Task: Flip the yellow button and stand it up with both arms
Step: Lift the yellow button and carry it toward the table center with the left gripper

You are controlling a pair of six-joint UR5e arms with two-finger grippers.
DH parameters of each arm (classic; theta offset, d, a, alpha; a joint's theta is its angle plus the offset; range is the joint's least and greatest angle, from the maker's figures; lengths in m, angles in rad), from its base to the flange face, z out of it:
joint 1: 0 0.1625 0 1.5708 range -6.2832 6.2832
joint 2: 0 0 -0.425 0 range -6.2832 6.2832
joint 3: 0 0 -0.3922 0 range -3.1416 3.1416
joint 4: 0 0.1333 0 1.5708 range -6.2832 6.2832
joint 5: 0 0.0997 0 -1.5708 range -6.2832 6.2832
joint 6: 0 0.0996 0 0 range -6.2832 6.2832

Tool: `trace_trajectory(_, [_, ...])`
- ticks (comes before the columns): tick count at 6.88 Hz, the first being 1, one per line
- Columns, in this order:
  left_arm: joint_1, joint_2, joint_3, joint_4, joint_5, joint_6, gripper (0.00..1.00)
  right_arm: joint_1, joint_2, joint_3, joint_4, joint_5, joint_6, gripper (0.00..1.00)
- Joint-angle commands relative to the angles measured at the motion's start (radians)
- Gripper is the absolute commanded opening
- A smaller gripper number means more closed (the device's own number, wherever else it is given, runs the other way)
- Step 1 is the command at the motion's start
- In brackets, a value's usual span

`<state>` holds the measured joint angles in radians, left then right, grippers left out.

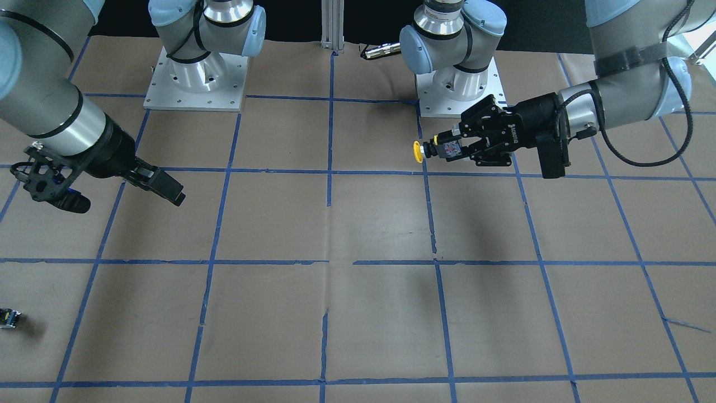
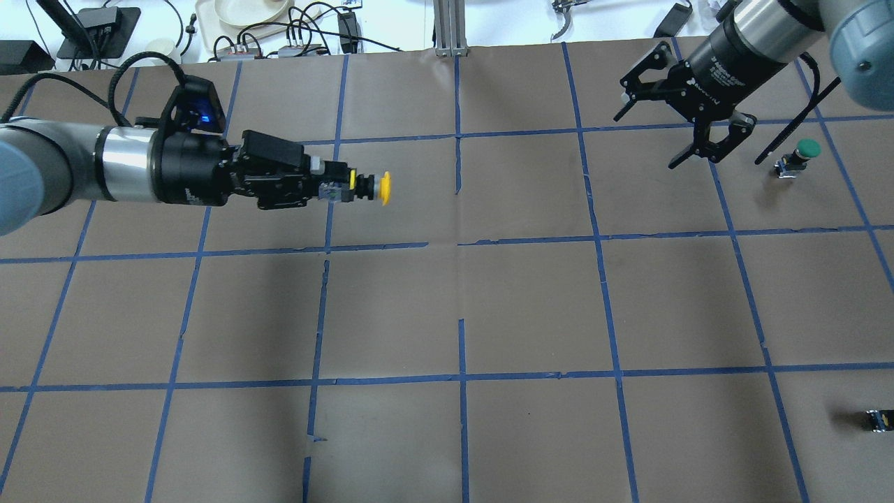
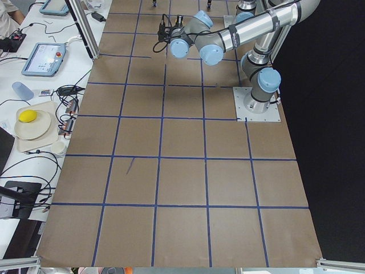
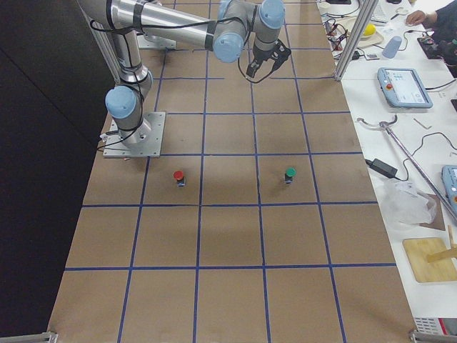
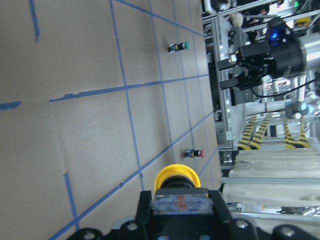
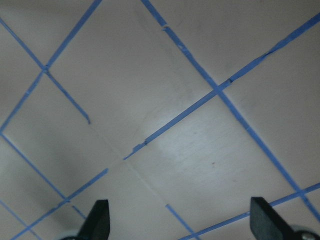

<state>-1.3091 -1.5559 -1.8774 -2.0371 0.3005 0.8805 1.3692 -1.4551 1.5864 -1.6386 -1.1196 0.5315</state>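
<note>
My left gripper (image 2: 328,188) is shut on the yellow button (image 2: 383,187) and holds it level above the table. It grips the greyish base, and the yellow cap points toward the table's middle. The front view shows the same hold, with gripper (image 1: 452,149) and cap (image 1: 418,151). In the left wrist view the cap (image 5: 175,176) sits just beyond the fingers. My right gripper (image 2: 644,142) is open and empty, above the table at the far right. It also shows in the front view (image 1: 126,200), and its wrist view shows fingertips (image 6: 97,220) spread over bare paper.
A green-capped button (image 2: 803,149) stands just right of my right gripper. A red-capped button (image 4: 178,175) stands nearer the robot's base. Its black base with a yellow spot (image 2: 878,419) shows at the near right edge of the top view. Brown paper with blue tape lines (image 2: 461,377) covers the table.
</note>
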Motion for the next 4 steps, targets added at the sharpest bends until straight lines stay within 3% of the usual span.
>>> trace_trajectory(1, [-0.145, 0.007, -0.003, -0.032, -0.298, -0.040, 0.14, -0.007, -0.011, -0.014, -0.001, 0.261, 0.242, 1.00])
trace_trajectory(4, [-0.213, 0.013, -0.060, -0.026, -0.415, -0.031, 0.14, 0.004, -0.131, 0.009, 0.043, 0.381, 0.433, 1.00])
